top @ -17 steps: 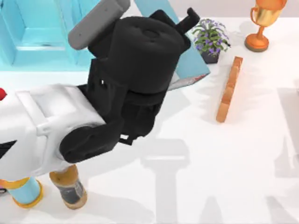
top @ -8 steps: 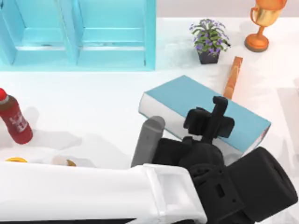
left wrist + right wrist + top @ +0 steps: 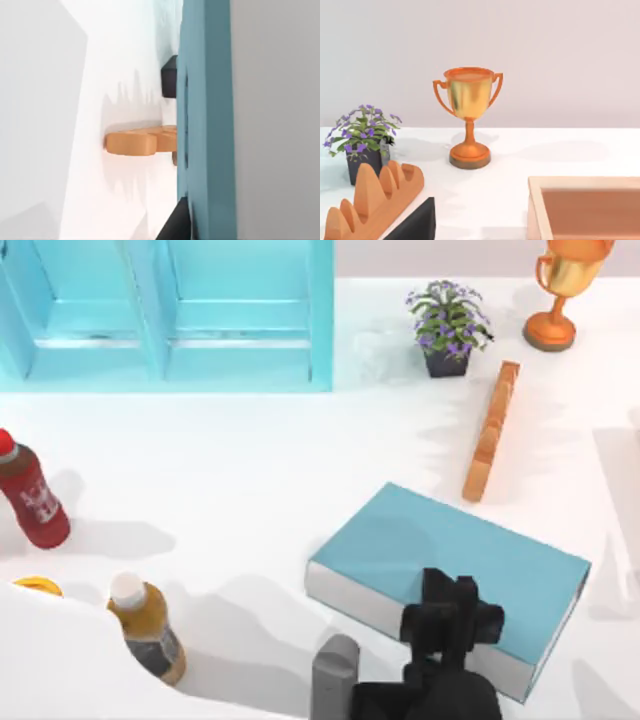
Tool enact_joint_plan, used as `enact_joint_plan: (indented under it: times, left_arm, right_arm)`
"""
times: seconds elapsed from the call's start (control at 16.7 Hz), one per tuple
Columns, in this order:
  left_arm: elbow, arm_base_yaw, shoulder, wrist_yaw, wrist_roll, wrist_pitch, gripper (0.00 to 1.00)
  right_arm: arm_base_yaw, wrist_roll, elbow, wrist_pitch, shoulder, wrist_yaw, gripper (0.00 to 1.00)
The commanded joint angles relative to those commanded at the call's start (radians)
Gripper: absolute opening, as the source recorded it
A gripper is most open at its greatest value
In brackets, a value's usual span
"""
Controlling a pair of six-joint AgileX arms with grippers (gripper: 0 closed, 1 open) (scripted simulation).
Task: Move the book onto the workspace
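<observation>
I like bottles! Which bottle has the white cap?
The amber bottle near the table's front left has the white cap. The dark red bottle, farther back by the left edge, has a red cap instead.

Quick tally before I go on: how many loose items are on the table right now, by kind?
Book: 1
Bottles: 3, red, amber, and an orange cap at the left edge
Potted plant: 1
Trophy: 1
Wooden bar: 1
Wooden tray: 1
Total: 8
</observation>
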Motion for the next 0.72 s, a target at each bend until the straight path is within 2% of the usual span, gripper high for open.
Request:
enact_joint_plan:
  times: [0.3,0.72]
  left_arm:
    - [0.017,-0.044,0.068,-0.047,-0.206,-0.112,0.0]
    - [0.019,-0.051,0.083,-0.053,-0.245,-0.136,0.0]
  right_arm:
    - [0.0,0.0,0.0,0.0,0.0,0.0,1.0]
    - [0.0,0.0,0.0,0.0,0.0,0.0,1.0]
